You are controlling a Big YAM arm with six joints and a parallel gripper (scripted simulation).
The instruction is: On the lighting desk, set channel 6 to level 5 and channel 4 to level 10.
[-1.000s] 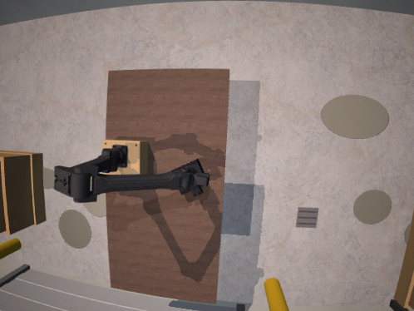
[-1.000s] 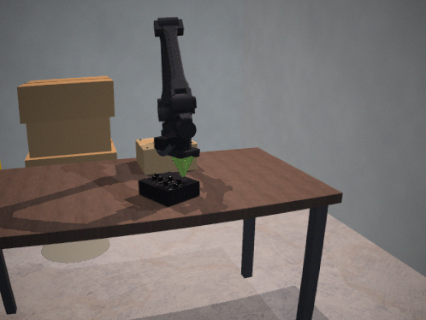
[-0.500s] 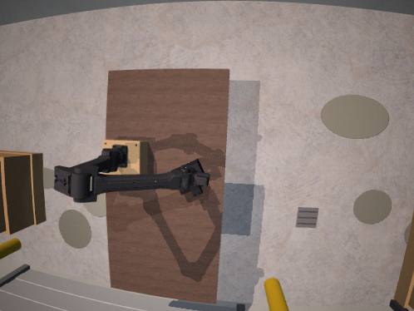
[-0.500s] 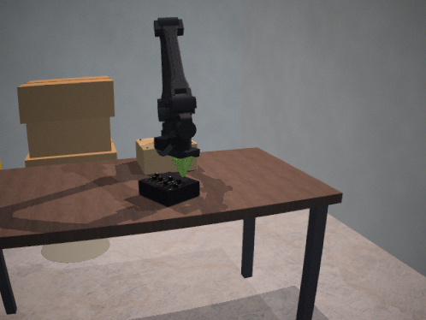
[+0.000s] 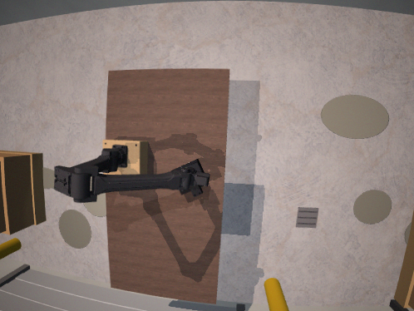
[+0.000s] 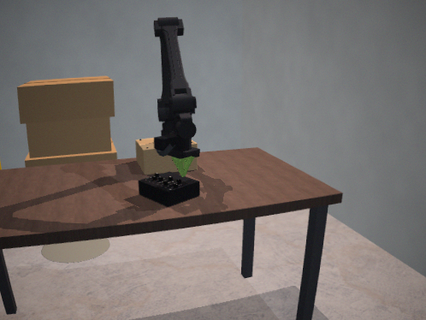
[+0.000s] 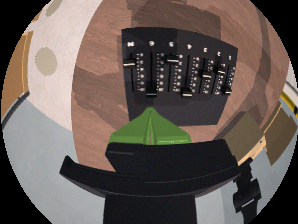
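Black and boxy, the lighting desk (image 6: 168,189) stands on the dark wooden table (image 6: 265,180), roughly mid-table and nearer the front edge than the back as I look from the exterior side. Its top carries a row of faders (image 7: 174,72) running side by side; through the wrist camera the caps sit at uneven heights along their slots, though the scale marks are too small for me to read any level.

Directly above the desk hangs the black arm (image 6: 173,81), reaching up tall and folding down so that the gripper (image 6: 183,171) points straight at the panel. Its green fingers are pressed together into a single wedge with nothing between them. The tip hovers just over the far side of the desk; from the exterior view I cannot tell whether it touches a fader cap. In the wrist view the tip lines up near the bottom edge of the panel, left of the middle.

Behind the arm, a pale wooden block (image 6: 147,160) serves as the arm's mount on the far side of the table. Off to the left beyond the table sit stacked cardboard boxes (image 6: 66,120). From above, the arm (image 5: 137,180) stretches across the table and hides the desk beneath its wrist.
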